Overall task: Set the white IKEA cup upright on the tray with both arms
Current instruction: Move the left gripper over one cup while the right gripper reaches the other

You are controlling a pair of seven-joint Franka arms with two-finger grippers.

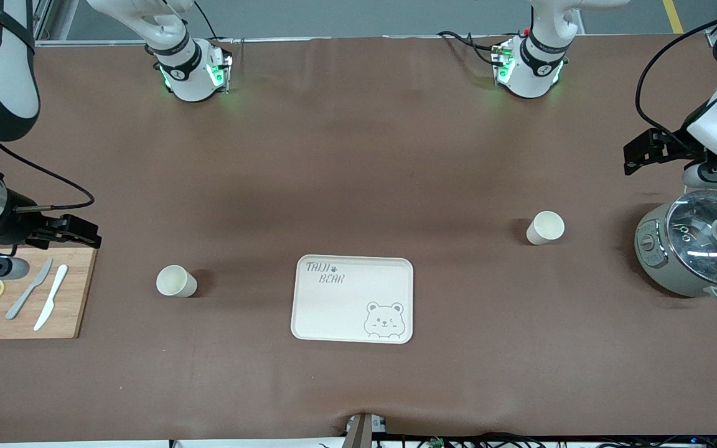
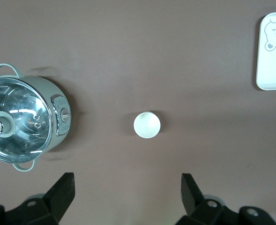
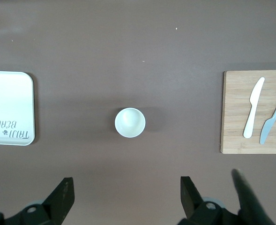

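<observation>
Sitting low in the middle of the frame, the tray [image 1: 352,298] is bare — two cups [image 1: 176,280] [image 1: 545,228] stand off it. Each descent should centre on its rim. Right gripper [image 1: 72,231] at mid-left, left gripper [image 1: 648,151] at upper right — both spread wide, empty.

A high front camera looks down across the whole desk [image 1: 358,155] toward both arm bases. Each wrist camera looks straight down from well above the desk, its own open jaws at the frame edge. Each centres one cup and catches part of the tray [image 1: 353,299], which the front view shares.
</observation>
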